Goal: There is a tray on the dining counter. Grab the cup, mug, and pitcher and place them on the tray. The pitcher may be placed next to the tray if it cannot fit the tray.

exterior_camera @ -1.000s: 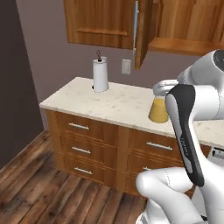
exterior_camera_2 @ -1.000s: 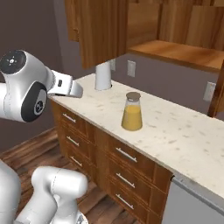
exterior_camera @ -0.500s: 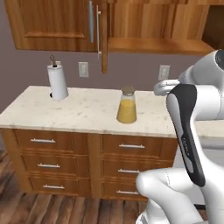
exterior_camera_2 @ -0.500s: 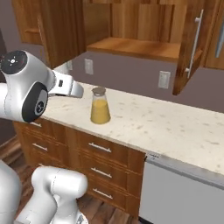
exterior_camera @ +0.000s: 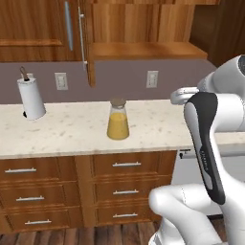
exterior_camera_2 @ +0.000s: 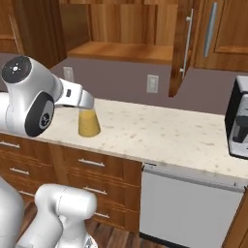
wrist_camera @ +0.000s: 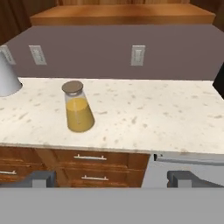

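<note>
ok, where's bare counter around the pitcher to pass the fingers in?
Widest free patch: right of the pitcher, out to the appliance at the far end. Another bare stretch lies between the pitcher and the paper towel roll. The counter in front of the pitcher is bare too. Nowhere crowded.

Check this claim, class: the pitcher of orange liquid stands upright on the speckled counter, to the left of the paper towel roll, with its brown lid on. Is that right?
Not quite. The pitcher stands to the right of the paper towel roll, not the left, as the left base view shows. The rest holds: it is upright on the speckled counter, with its brown lid on.
</note>
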Controlling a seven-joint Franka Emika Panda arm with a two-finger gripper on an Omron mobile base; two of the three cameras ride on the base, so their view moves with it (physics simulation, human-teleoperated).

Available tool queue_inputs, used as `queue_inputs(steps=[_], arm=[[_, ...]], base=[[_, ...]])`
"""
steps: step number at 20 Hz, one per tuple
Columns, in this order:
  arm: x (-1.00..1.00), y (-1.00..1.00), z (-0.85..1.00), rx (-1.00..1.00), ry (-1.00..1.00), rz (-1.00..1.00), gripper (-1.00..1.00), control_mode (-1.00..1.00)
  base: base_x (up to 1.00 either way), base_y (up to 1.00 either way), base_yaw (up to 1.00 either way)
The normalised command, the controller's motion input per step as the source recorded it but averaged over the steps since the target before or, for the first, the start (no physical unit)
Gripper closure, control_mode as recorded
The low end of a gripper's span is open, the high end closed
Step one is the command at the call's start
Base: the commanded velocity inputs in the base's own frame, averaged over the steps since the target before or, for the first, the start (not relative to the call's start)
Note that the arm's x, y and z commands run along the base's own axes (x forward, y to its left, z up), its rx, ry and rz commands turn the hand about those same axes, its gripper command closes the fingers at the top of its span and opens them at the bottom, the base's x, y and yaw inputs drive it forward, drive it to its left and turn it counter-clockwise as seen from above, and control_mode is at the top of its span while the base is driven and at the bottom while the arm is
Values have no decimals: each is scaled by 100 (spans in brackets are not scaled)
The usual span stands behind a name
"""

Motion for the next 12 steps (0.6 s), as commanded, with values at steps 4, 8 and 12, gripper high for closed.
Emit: queue_inputs(steps=[4,8,12], arm=[[0,0,0,0,0,0,-100,100],[0,0,0,0,0,0,-100,100],[0,0,0,0,0,0,-100,100]], base=[[53,0,5],[74,9,7],[52,46,1]])
